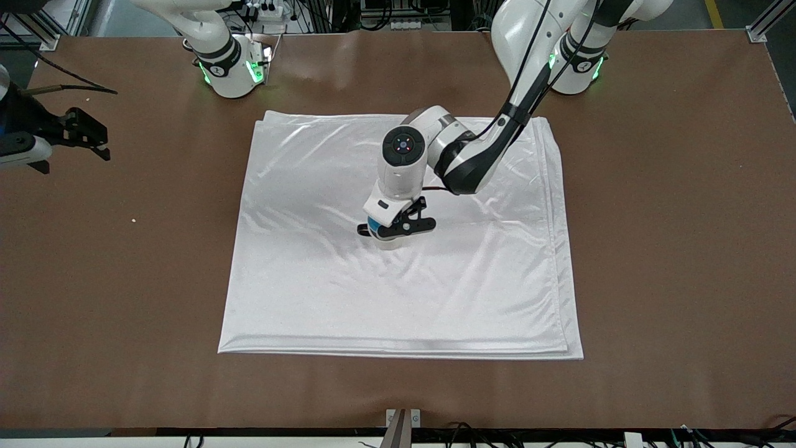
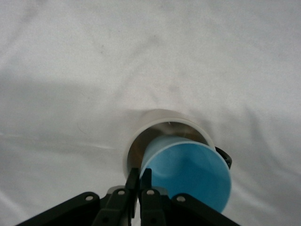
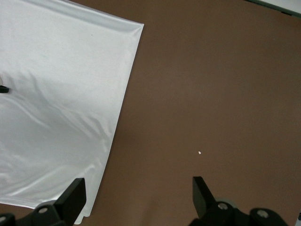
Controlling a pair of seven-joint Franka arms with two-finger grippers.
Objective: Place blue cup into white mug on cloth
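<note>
The white cloth [image 1: 435, 298] lies spread in the middle of the table. The white mug [image 1: 389, 243] stands upright on it, mostly hidden under my left gripper [image 1: 396, 228]. In the left wrist view my left gripper [image 2: 140, 172] is shut on the rim of the blue cup [image 2: 188, 174]. The cup is tilted, with its lower part inside the white mug [image 2: 164, 118]; the mug's black handle [image 2: 226, 157] peeks out beside it. A bit of the blue cup [image 1: 374, 224] shows in the front view. My right gripper [image 1: 84, 134] is open and empty over bare table at the right arm's end; it also shows in the right wrist view [image 3: 137, 193].
The brown table [image 1: 653, 249] surrounds the cloth on all sides. A small white speck [image 1: 133, 219] lies on the table near my right gripper. The cloth's edge [image 3: 117, 108] shows in the right wrist view.
</note>
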